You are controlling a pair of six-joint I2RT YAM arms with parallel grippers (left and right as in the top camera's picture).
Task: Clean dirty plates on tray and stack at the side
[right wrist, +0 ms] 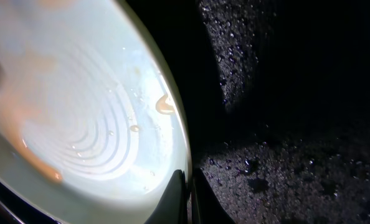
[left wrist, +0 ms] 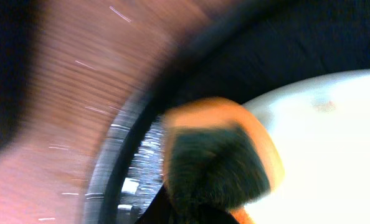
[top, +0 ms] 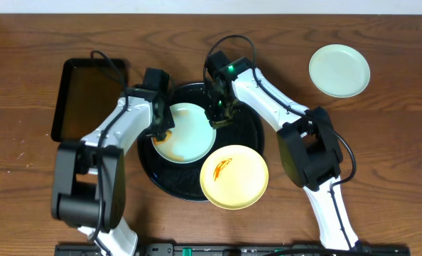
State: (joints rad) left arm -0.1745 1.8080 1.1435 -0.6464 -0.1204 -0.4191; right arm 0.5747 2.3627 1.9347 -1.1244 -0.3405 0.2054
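A pale mint-blue plate (top: 190,131) with orange-brown smears at its lower left lies on the round black tray (top: 250,131). My left gripper (top: 161,132) is shut on an orange sponge with a dark green scrub side (left wrist: 216,155), pressed at the plate's left edge (left wrist: 334,137). My right gripper (top: 218,117) is shut on the plate's right rim (right wrist: 172,124), its fingers (right wrist: 188,190) pinching the edge over the wet tray (right wrist: 284,124). A pale yellow plate (top: 234,176) with an orange smear overlaps the tray's front right rim. A second mint-blue plate (top: 339,70) lies on the table at the far right, with no smears visible.
A smaller rectangular black tray (top: 90,96) lies on the wooden table at the left, behind the left arm. The round tray's rim (left wrist: 129,168) shows blurred in the left wrist view. Both arms cross over the round tray.
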